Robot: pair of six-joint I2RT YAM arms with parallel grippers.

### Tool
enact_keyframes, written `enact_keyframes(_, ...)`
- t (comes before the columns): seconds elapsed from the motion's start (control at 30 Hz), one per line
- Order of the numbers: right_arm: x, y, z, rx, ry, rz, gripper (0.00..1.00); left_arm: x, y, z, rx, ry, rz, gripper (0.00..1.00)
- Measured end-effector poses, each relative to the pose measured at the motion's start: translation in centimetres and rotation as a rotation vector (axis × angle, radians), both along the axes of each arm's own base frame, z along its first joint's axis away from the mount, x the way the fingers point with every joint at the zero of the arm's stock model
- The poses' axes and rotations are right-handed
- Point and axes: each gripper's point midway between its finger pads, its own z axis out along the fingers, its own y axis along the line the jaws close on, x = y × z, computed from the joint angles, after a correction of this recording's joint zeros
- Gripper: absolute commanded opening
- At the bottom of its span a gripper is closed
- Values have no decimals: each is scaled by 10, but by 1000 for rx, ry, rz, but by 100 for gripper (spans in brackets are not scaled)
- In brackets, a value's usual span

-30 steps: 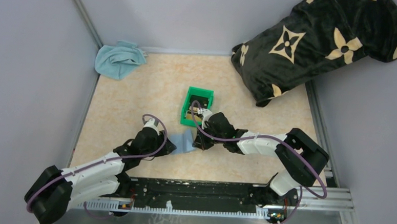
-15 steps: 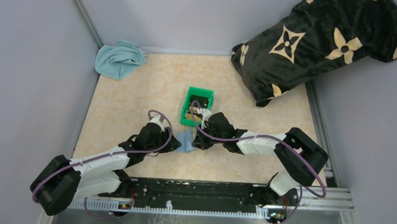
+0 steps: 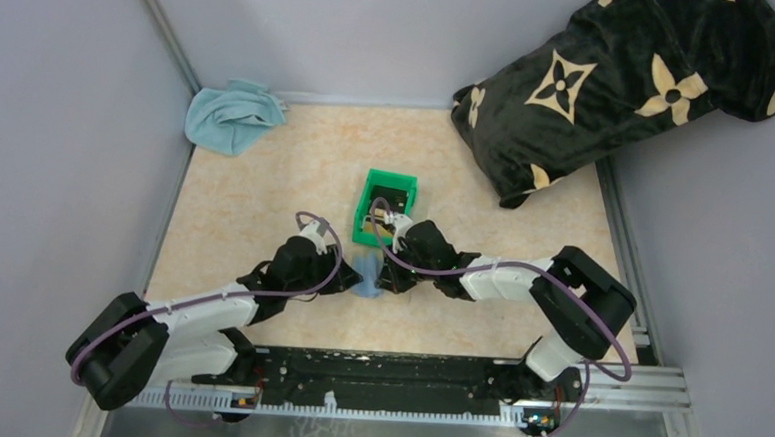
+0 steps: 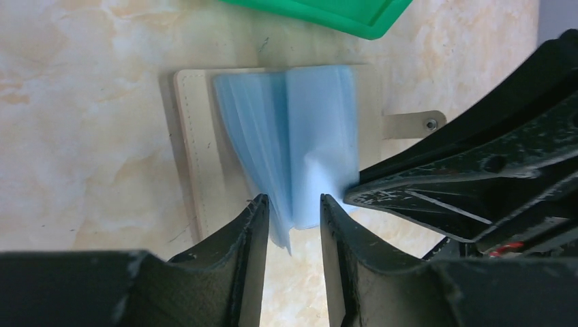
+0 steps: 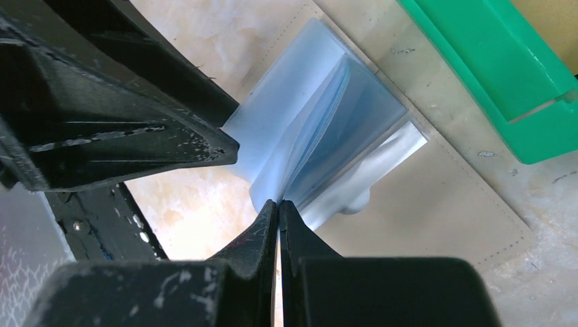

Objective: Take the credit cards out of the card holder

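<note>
The card holder (image 3: 365, 275) is being kept open on the counter (image 3: 265, 192), about midway between the left and right edges and somewhat nearer the near edge, just beside the near side of the green bin (image 3: 362, 217). Its tan cover is lying flat, and its blue see-through leaves are being held up off it by the right pincer. The near corner of a bunch of leaves is about to be gripped by the left pincer (image 4: 294, 221), whose fingers are standing only narrowly apart, with free space still left in the gap. The thin edge of another leaf is being pinched by the right pincer (image 5: 279, 211), its fingers being pressed almost together. The two pincers are being held close to each other. A blue cloth (image 3: 229, 118) is lying in the far left corner, and a dark patterned pillow (image 3: 621, 81) is resting over the far right corner.
</note>
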Motion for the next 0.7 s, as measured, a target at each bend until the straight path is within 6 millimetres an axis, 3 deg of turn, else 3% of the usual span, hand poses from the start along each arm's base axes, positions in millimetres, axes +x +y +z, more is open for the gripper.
enact_keyframes(0.33,0,-2,-8,-19,15,-13,0,2,-15,8,-54,-17,-49,10)
enact_keyframes(0.4,1,-2,-8,-19,17,-17,0,2,-19,11,-61,-19,-59,0)
enact_keyframes(0.67,5,-7,-6,-25,8,-47,0,3,-20,22,-72,-52,-71,0)
enact_keyframes(0.7,6,-8,-3,-21,1,-54,1,4,-19,25,-74,-63,-71,3)
